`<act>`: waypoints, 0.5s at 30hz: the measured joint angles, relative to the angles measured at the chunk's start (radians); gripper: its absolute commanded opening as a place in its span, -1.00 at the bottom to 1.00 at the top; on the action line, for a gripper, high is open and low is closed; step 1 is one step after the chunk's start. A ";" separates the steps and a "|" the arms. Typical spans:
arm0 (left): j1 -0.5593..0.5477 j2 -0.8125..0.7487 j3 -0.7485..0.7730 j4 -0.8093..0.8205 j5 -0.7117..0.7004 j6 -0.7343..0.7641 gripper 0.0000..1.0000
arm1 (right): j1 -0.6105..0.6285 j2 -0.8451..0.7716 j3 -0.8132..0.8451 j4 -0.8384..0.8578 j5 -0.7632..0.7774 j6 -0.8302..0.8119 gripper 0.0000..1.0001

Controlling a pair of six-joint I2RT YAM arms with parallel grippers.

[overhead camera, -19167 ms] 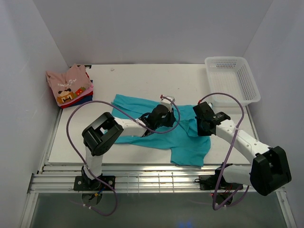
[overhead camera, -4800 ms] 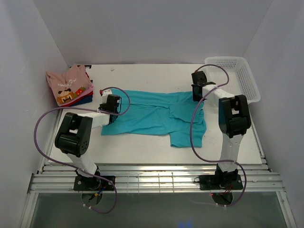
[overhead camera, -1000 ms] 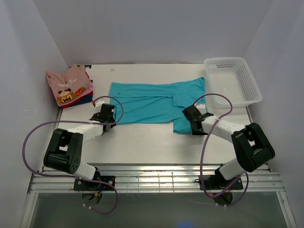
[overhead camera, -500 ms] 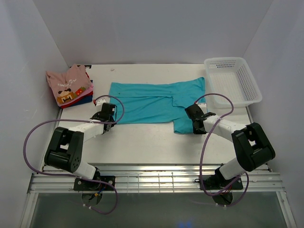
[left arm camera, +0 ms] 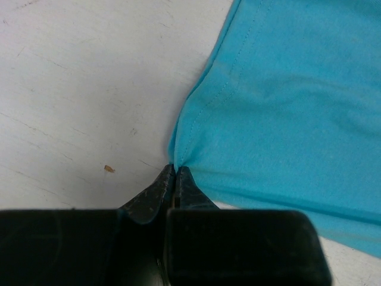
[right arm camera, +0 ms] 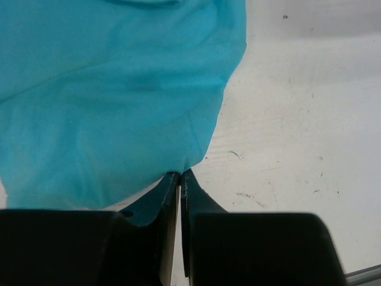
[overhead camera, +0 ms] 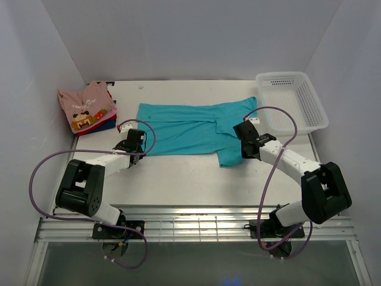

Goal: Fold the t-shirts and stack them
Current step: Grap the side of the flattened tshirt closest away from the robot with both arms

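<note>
The teal t-shirt lies spread flat across the middle of the table, with one flap hanging toward the near right. My left gripper is at the shirt's near left corner. In the left wrist view its jaws are shut on the puckered hem. My right gripper is at the right edge of the near flap. Its jaws are shut on that edge of the teal cloth. The folded stack, with the pink pixel-graphic shirt on top of red and dark blue ones, sits at the far left.
The white mesh basket stands at the far right, close to the shirt's right end. White walls close in the table on both sides and at the back. Purple cables loop over both arms. The table's metal rails run along the near edge.
My right arm has swung its elbow outward and its gripper has shifted slightly away from me along the flap's edge. The left gripper has moved far to the left, and the shirt has gone from rumpled to spread flat.
</note>
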 measured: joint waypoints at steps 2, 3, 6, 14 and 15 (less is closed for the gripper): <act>0.000 0.000 0.006 -0.006 0.000 0.000 -0.85 | -0.005 0.029 0.056 0.001 0.002 -0.017 -0.84; 0.000 0.000 0.011 -0.011 0.000 -0.001 -0.84 | -0.008 0.049 0.087 -0.003 0.004 -0.025 -0.85; 0.000 0.000 0.047 -0.032 0.000 -0.001 -0.83 | -0.025 0.121 0.174 -0.001 0.008 -0.053 -0.85; 0.030 0.067 0.243 -0.042 -0.003 0.001 -0.83 | -0.105 0.339 0.402 -0.004 -0.016 -0.140 -0.84; 0.037 0.085 0.267 -0.042 -0.002 0.003 -0.82 | -0.116 0.362 0.431 -0.005 -0.021 -0.151 -0.85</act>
